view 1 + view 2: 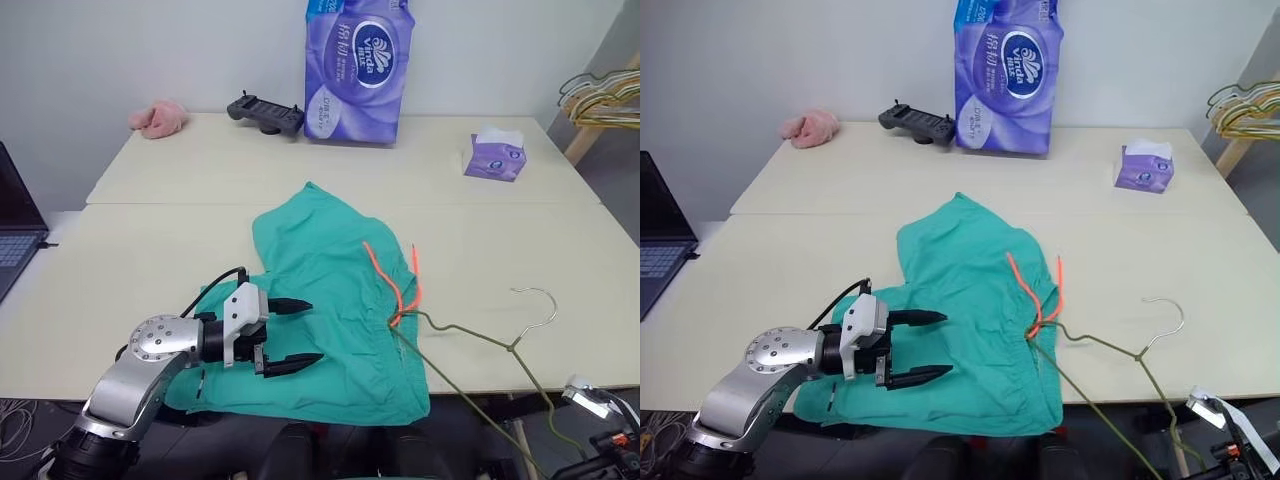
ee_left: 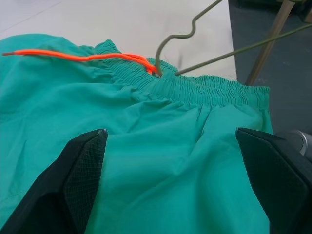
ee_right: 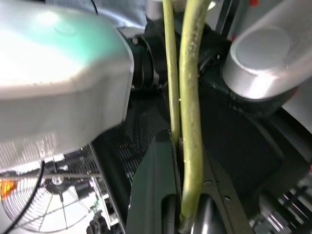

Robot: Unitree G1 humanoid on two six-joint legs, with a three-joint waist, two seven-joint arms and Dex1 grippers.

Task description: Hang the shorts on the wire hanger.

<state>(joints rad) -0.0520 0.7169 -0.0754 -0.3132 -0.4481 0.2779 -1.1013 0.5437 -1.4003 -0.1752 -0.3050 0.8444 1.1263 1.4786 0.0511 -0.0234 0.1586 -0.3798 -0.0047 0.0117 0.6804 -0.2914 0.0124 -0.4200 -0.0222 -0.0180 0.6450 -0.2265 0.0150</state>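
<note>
Teal-green shorts [image 1: 330,300] with a bright orange drawstring [image 1: 395,280]. Dark olive-grey wire hanger [image 1: 480,340], looking yellow-green up close in the right wrist view. Pale cream counter [image 1: 200,170]. Black fingers [image 1: 290,305] and a white housing on the left end effector [image 1: 285,335]. Purple tissue pack [image 1: 357,70] with a white and blue logo; smaller purple tissue box [image 1: 495,158] with a white sheet on top. Pink cloth [image 1: 158,119]. Black controller [image 1: 264,112]. Yellow and pale hangers [image 1: 605,100]. Dark laptop [image 1: 15,230].

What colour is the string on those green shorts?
Bright orange. The drawstring shows best in the left wrist view, lying across the shorts.
</note>
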